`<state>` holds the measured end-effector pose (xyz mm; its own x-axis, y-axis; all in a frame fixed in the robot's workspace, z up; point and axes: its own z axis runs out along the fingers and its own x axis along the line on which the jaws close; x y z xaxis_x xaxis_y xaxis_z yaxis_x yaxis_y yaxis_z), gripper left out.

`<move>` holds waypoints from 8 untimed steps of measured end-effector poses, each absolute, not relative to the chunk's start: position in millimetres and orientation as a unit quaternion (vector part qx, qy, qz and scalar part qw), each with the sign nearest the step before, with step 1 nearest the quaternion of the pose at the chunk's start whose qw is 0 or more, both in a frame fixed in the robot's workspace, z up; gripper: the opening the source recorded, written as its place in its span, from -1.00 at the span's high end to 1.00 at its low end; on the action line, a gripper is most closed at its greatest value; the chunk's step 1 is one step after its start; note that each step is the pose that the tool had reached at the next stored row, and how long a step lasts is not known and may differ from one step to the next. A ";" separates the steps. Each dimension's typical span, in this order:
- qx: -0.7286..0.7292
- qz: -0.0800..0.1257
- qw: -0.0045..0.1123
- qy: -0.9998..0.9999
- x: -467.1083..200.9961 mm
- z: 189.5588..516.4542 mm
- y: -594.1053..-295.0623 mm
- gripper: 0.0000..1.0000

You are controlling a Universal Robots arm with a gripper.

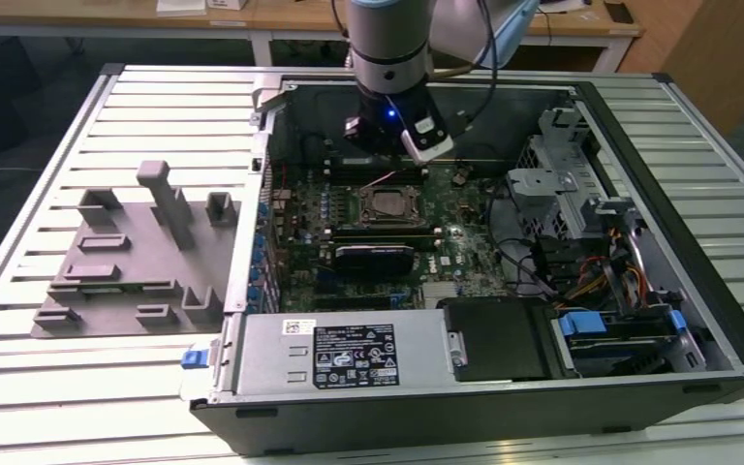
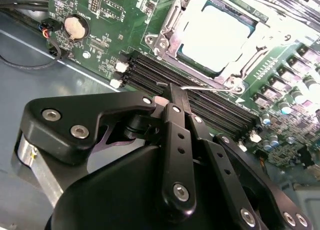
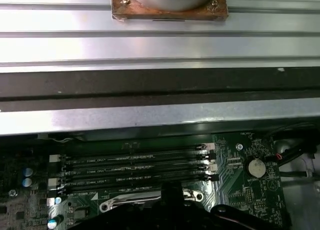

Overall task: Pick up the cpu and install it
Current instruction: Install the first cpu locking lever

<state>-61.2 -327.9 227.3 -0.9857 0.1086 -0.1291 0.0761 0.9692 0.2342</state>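
The cpu [image 2: 215, 35], a flat square chip with a shiny silver top, lies inside the metal-framed socket [image 2: 167, 37] on the green motherboard; in the exterior view the cpu [image 1: 389, 204] sits mid-board. My gripper [image 2: 171, 92] hangs over the black memory slots [image 2: 210, 107] just beside the socket, fingers together and holding nothing. A thin wire socket lever [image 2: 212, 88] runs right by the fingertips. In the exterior view my gripper [image 1: 387, 155] is just behind the socket, inside the open computer case.
The case [image 1: 682, 320] lies open on a slatted metal table [image 1: 152, 107]. A grey moulded fixture [image 1: 127, 257] stands at the exterior view's left. Power supply [image 1: 346, 354], drive cage [image 1: 566, 184] and cables [image 1: 579, 276] crowd the board. A coin battery [image 3: 256, 166] sits near the memory slots.
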 end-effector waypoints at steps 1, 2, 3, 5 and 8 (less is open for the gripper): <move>0.047 0.115 0.073 0.990 -61.3 226.5 -327.9 0.79; 0.047 0.115 0.075 0.989 -61.3 225.6 -327.9 0.79; 0.046 0.115 0.077 0.989 -61.3 224.8 -327.9 0.79; 0.046 0.115 0.079 0.989 -61.3 223.1 -327.9 0.79; 0.046 0.115 0.085 0.989 -61.3 220.3 -327.9 0.79</move>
<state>-61.3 -327.9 220.3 -0.9814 0.1111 -0.1568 0.0720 0.9691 0.2361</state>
